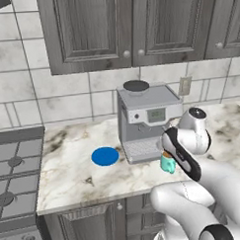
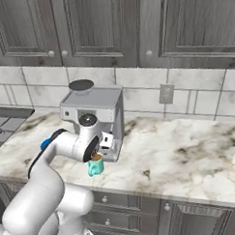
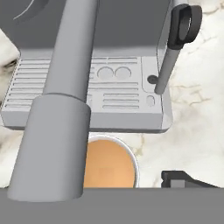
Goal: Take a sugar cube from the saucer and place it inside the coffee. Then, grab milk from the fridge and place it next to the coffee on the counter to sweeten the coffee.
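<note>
My gripper [image 2: 96, 157] hangs just over the coffee [image 2: 95, 167], a little left of centre in the right base view. In the hand view one dark fingertip [image 3: 188, 179] sits at the lower right, well off the middle. I read my jaws as apart, with nothing between them.

The coffee is a small teal-green mug on the counter [image 2: 188, 150], right in front of the grey espresso machine [image 2: 92, 115]. In the hand view it sits at bottom centre, a white rim around flat tan-brown liquid, partly hidden by a grey cylinder [image 3: 61, 109] in the foreground. I judge it rigid and smooth-walled but filled close to the brim, so a nudge could slop it. If I had to hold it, I would pinch across the body, not the rim.

The saucer [image 1: 105, 156] is a flat bright-blue disc left of the machine, centre-left in the left base view. The sugar cube would be light, hard and easily lost from my pads, and I cannot tell whether it lies under the brown surface
</note>
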### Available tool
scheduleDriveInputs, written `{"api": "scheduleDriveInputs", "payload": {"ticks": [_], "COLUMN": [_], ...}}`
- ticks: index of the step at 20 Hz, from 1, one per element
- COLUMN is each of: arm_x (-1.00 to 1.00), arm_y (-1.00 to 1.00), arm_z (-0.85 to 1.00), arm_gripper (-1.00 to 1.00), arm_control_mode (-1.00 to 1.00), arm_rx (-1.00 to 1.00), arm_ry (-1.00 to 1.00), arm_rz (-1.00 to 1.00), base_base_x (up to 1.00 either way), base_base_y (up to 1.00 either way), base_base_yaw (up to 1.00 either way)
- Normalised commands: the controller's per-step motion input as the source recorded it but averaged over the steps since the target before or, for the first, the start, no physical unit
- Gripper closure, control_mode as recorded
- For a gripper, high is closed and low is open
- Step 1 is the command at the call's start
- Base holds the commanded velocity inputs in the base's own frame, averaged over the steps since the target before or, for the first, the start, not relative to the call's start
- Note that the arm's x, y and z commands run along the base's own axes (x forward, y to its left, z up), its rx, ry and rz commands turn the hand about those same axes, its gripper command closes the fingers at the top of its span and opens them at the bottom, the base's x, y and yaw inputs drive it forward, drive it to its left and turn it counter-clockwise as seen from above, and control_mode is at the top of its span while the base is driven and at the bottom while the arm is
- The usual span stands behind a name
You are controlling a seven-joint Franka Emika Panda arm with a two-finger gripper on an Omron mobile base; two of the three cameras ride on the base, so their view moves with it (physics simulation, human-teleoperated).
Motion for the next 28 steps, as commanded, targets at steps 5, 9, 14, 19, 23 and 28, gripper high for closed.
{"api": "scheduleDriveInputs", "payload": {"ticks": [5, 9, 14, 19, 23, 28], "arm_x": [-0.50, -0.82, -0.59, -0.35, 0.00, 0.00], "arm_y": [0.00, 0.08, 0.17, 0.01, 0.00, 0.00], "arm_z": [0.67, 0.96, 0.90, 0.27, 0.00, 0.00], "arm_gripper": [-1.00, -1.00, -1.00, -1.00, -1.00, -1.00], "arm_control_mode": [-1.00, -1.00, -1.00, -1.00, 1.00, 1.00], "arm_rx": [0.00, 0.00, -0.02, -0.08, 0.00, 0.00], "arm_ry": [0.09, 0.01, -0.15, -0.34, -0.01, 0.00], "arm_rz": [-0.11, -0.03, 0.00, 0.00, 0.00, 0.00], "base_base_x": [0.00, 0.00, 0.00, 0.00, -0.24, -1.00], "base_base_y": [0.00, 0.00, 0.00, 0.00, 0.00, 0.00], "base_base_yaw": [0.00, 0.00, 0.00, 0.00, 0.02, 0.31]}}
